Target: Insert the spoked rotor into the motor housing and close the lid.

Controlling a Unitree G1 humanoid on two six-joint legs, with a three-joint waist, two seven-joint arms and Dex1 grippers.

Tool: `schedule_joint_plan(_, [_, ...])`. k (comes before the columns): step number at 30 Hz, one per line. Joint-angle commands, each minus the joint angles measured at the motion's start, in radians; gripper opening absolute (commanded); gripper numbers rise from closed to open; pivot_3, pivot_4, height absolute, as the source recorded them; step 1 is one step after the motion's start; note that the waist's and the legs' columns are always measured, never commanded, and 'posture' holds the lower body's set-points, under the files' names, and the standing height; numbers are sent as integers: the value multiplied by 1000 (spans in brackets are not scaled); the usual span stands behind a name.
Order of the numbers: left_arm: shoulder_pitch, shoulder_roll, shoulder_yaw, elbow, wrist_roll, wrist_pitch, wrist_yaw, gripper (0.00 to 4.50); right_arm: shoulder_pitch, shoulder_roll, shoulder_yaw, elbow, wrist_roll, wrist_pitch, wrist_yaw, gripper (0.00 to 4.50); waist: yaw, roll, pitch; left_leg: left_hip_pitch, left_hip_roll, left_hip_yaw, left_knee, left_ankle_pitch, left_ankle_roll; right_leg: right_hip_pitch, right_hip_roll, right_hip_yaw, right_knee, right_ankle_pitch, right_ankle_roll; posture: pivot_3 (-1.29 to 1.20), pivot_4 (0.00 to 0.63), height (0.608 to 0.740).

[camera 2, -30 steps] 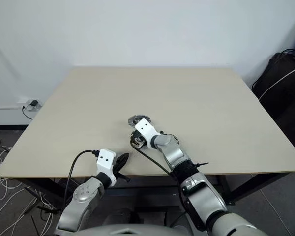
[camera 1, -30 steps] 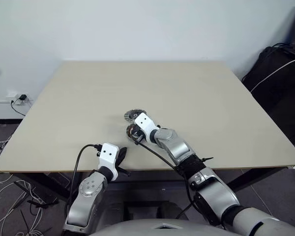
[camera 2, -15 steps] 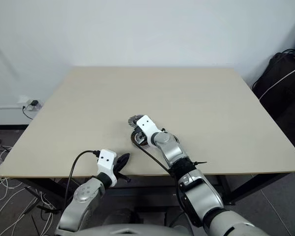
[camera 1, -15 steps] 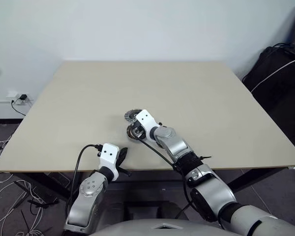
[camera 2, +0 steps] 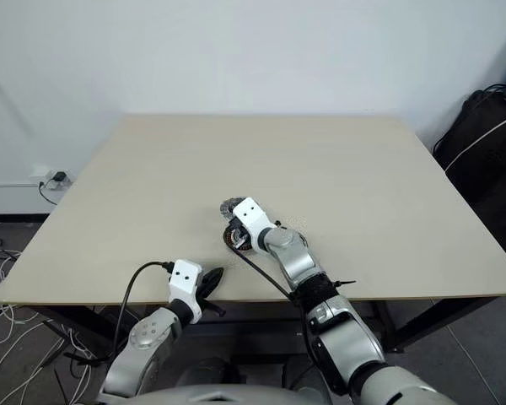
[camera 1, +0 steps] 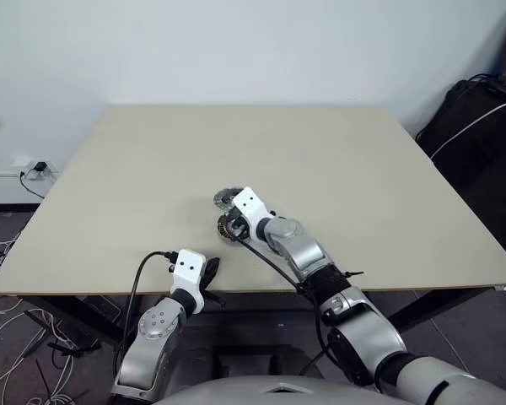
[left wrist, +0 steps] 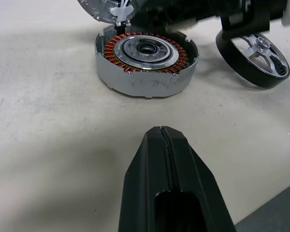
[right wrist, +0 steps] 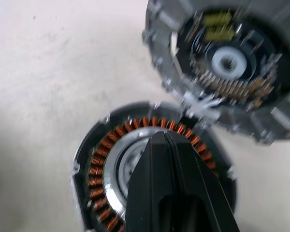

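Currently: right fingers (right wrist: 165,137) clenched above motor housing (left wrist: 146,63) | left fingers (left wrist: 162,133) clenched, empty, near it

Three motor parts on our table

We count one copper-wound round metal housing (left wrist: 146,65), one black-rimmed silver spoked rotor (left wrist: 253,58), one round grey metal lid (right wrist: 222,67).

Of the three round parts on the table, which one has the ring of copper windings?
The motor housing, the open grey cup with orange-brown coils around a silver centre. The spoked rotor beside it is a black-rimmed wheel, and the lid shows electronics inside.
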Motion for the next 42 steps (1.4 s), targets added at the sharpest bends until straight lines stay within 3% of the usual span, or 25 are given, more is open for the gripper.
schedule_joint_plan(1, [-7,-3,-3,-9,-12,-30,-5,0,-18,9,-6,9,-5,2,-10,16,0,0,0,0,0,0,0,0,0,0,0,0,0,0,0,0,0,740])
schedule_joint_plan(11, [-6,4,5,-18,-17,-27,-6,0,-30,5,-22,78,-17,-7,-42,16,-1,2,-1,1,0,0,0,0,0,1,0,0,0,0,1,0,0,740])
schedule_joint_plan(22, [-12,11,-12,-38,-22,-5,-6,0,-5,25,-35,-87,29,-2,-7,16,1,3,-1,0,0,-2,0,0,0,0,-7,-12,0,0,1,0,0,740])
schedule_joint_plan(33, [-4,19,-12,-65,-31,14,1,0,1,-2,-33,61,-4,-13,-49,16,3,4,-2,0,-1,-3,-1,0,0,1,-9,-14,0,0,-1,0,0,740])
schedule_joint_plan(42, [-15,18,-12,-34,-32,-1,-3,0,11,14,-44,-60,32,-17,-19,16,6,4,-2,0,-1,-3,-1,0,0,1,-9,-15,-1,0,-1,0,0,740])
